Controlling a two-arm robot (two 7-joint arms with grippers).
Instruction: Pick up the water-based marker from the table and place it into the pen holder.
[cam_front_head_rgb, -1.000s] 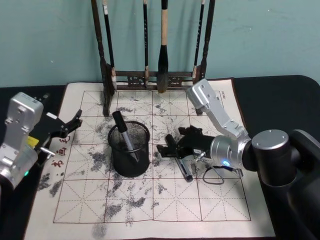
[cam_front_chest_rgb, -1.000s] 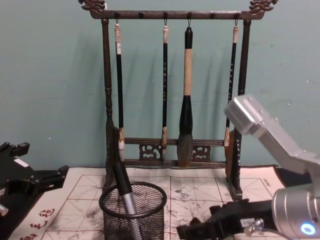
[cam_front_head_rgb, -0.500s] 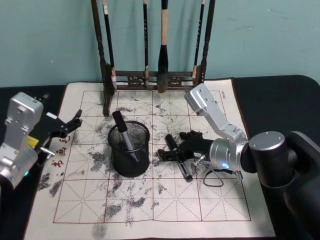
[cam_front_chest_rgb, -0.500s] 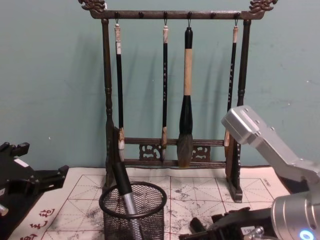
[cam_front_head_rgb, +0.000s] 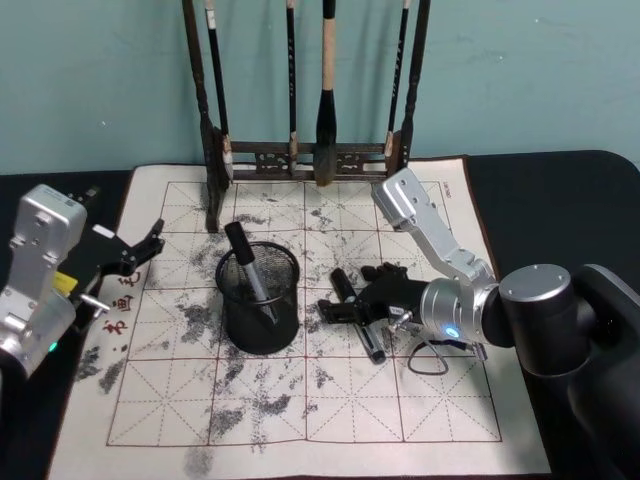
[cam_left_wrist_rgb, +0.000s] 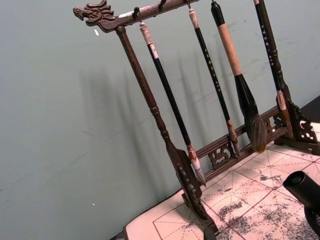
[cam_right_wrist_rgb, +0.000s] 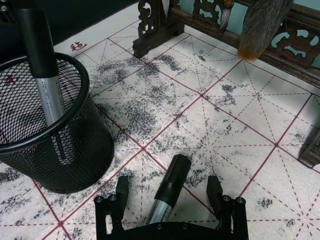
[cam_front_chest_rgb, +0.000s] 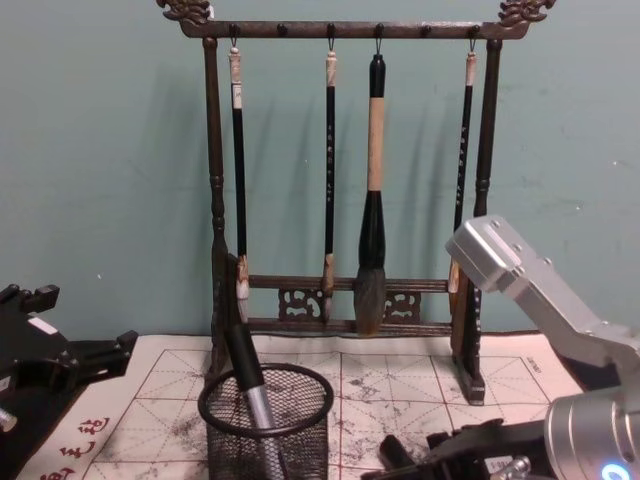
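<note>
A water-based marker (cam_front_head_rgb: 360, 320) with a black cap and silver barrel lies on the calligraphy mat, right of the pen holder (cam_front_head_rgb: 229, 320). The holder is a black mesh cup with another marker (cam_front_head_rgb: 246, 267) standing in it. My right gripper (cam_front_head_rgb: 338, 307) is low over the lying marker and open. In the right wrist view the marker (cam_right_wrist_rgb: 171, 177) lies between the two fingertips of my right gripper (cam_right_wrist_rgb: 167, 187), with a gap on each side. The pen holder (cam_right_wrist_rgb: 80, 150) stands close beside it. My left gripper (cam_front_head_rgb: 148, 242) rests open at the mat's left edge.
A tall dark wooden brush rack (cam_front_head_rgb: 310, 155) with several hanging brushes stands at the back of the mat (cam_front_head_rgb: 300, 420). A thin wire loop (cam_front_head_rgb: 425, 355) lies by my right wrist. Black table surface borders the mat on both sides.
My right gripper has sunk a little lower and closer around the lying marker. The marker, the pen holder and my left arm have not moved.
</note>
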